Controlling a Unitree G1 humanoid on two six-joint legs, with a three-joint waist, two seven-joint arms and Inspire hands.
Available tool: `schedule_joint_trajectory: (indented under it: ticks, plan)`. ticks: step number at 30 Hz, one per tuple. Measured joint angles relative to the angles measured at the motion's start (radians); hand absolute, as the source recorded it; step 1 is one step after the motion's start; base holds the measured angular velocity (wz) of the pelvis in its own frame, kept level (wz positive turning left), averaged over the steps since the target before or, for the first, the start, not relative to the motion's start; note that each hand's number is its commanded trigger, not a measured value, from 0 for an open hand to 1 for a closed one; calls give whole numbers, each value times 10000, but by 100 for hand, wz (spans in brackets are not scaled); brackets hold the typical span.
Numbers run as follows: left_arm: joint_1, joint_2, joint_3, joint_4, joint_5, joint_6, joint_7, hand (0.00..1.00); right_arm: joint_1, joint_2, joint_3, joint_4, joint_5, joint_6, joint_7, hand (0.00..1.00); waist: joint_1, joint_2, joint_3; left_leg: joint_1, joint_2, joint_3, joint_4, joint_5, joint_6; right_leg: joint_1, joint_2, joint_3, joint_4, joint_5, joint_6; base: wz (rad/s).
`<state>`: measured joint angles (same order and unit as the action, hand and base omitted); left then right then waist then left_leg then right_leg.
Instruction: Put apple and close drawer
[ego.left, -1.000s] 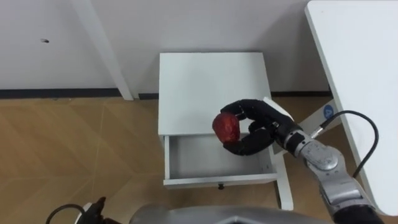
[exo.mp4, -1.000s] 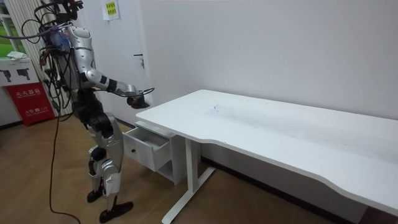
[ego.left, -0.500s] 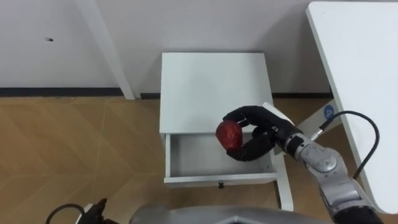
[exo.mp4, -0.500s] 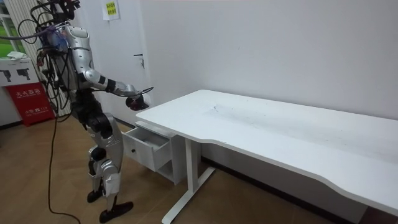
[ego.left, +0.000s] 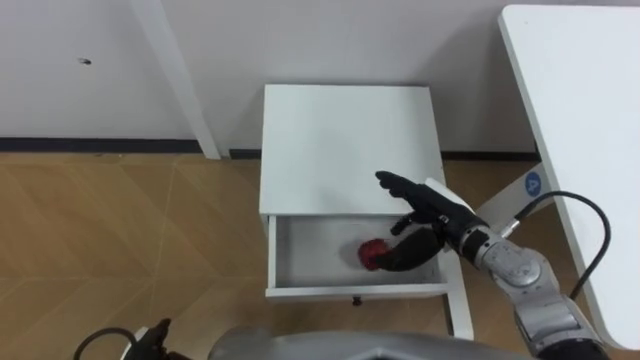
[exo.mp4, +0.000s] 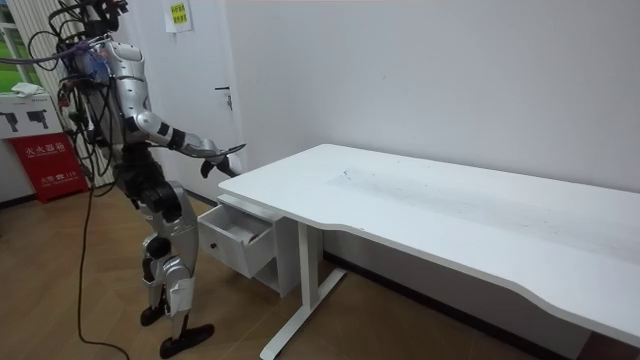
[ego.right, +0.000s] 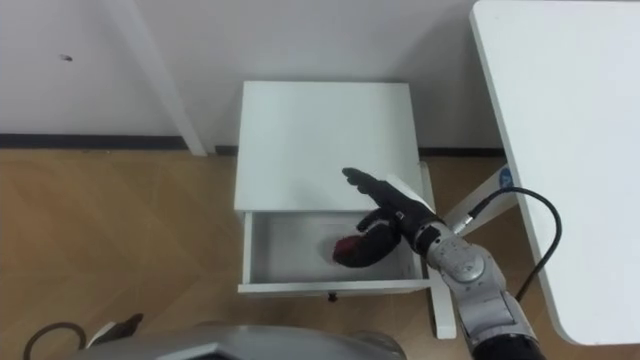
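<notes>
You see the apple (ego.left: 373, 252) resting inside the open drawer (ego.left: 310, 250) — the right hand (ego.left: 438, 213) hovers above it, fingers apart and empty — free to push the drawer shut.

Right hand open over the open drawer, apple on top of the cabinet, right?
No: the apple lies inside the open drawer, not on the cabinet top, as the left eye view shows. The right hand is open above it.

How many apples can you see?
1. The red apple is in the open drawer, right beside the open right hand. The hand covers part of the drawer, so another could hide there.
</notes>
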<state>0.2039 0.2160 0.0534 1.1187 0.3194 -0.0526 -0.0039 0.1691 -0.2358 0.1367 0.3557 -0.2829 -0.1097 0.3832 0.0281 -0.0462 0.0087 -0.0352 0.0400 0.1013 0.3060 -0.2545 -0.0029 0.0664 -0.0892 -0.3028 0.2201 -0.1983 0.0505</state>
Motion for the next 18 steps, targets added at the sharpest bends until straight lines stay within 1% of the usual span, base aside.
schedule_joint_trajectory:
  ticks: [8, 11, 15, 18]
  plan:
    - [7, -4, 13, -38, 3, 5, 1, 0, 215, 5, -11, 19, -19, 26, -23, 0, 21, 13, 4, -145, 6, -81, 158, -1, 0, 0, 2, -99, -7, 0, -1, 5]
    - [10, -5, 14, -38, 5, 9, -8, 0, 213, 35, -10, 193, -20, 32, -19, 0, 36, 1, -12, -147, 8, -82, 177, -1, 0, 2, 2, -96, -3, 2, -4, 0]
    - [11, -5, 20, -38, 7, 31, -58, 0, 218, 43, -11, 239, -23, 166, -16, 0, 37, -12, -38, -156, 11, -80, 203, -1, 1, 1, 2, -92, 1, 6, -10, 0]
    - [-1, -9, 20, -62, 5, 32, -72, 0, 216, 43, -24, 304, -86, 167, -16, 0, -9, -12, -57, -177, 21, -63, 311, -7, 9, -6, -9, -118, 29, 10, -17, 0]
